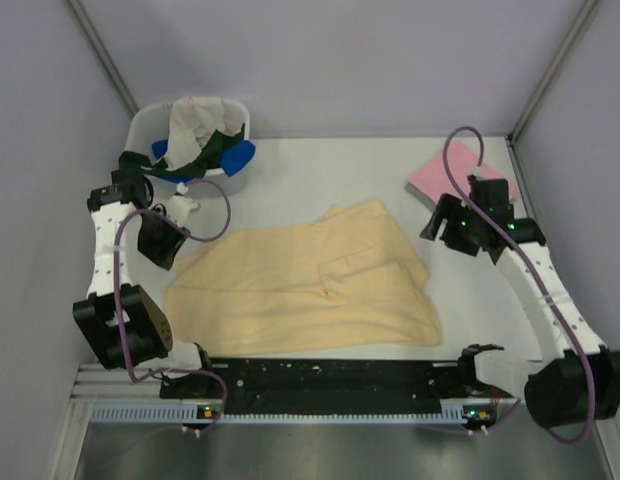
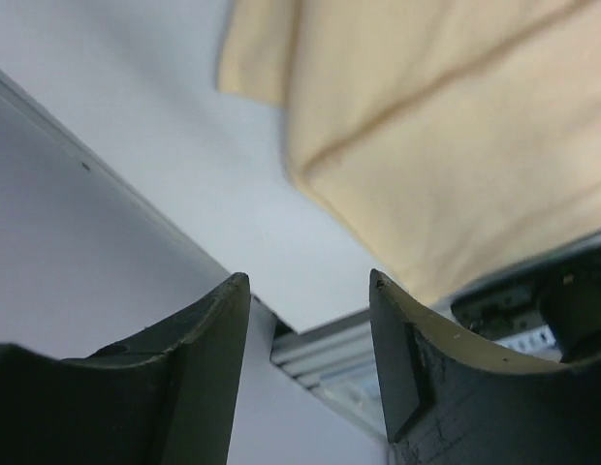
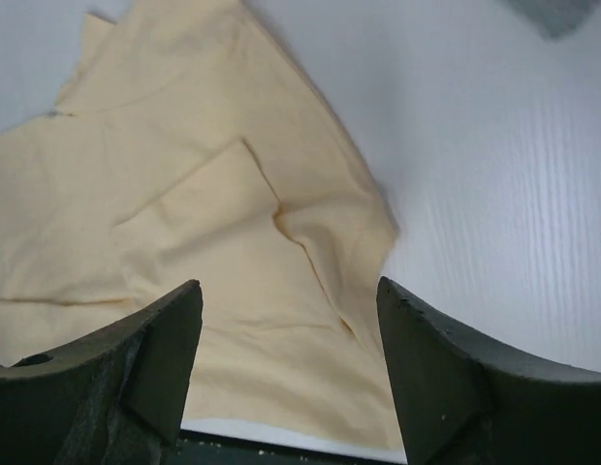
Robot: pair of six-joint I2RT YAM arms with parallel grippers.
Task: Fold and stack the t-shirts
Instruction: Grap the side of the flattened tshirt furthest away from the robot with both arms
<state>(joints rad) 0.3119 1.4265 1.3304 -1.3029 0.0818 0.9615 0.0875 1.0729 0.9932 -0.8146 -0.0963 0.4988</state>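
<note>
A pale peach-yellow t-shirt (image 1: 310, 285) lies spread and partly folded over in the middle of the table; it also shows in the left wrist view (image 2: 456, 126) and the right wrist view (image 3: 213, 213). A folded pink t-shirt (image 1: 442, 180) lies at the back right. Cream-white (image 1: 195, 118), dark green (image 1: 205, 155) and blue (image 1: 235, 155) shirts hang out of a white tub (image 1: 147, 125) at the back left. My left gripper (image 1: 162, 243) is open and empty, above the table just left of the peach shirt (image 2: 308, 283). My right gripper (image 1: 440, 222) is open and empty, above the shirt's right edge (image 3: 289, 291).
A black rail (image 1: 330, 372) runs along the table's front edge between the arm bases. Grey walls and metal frame posts close in the left, back and right sides. The left arm's cable loops near the tub.
</note>
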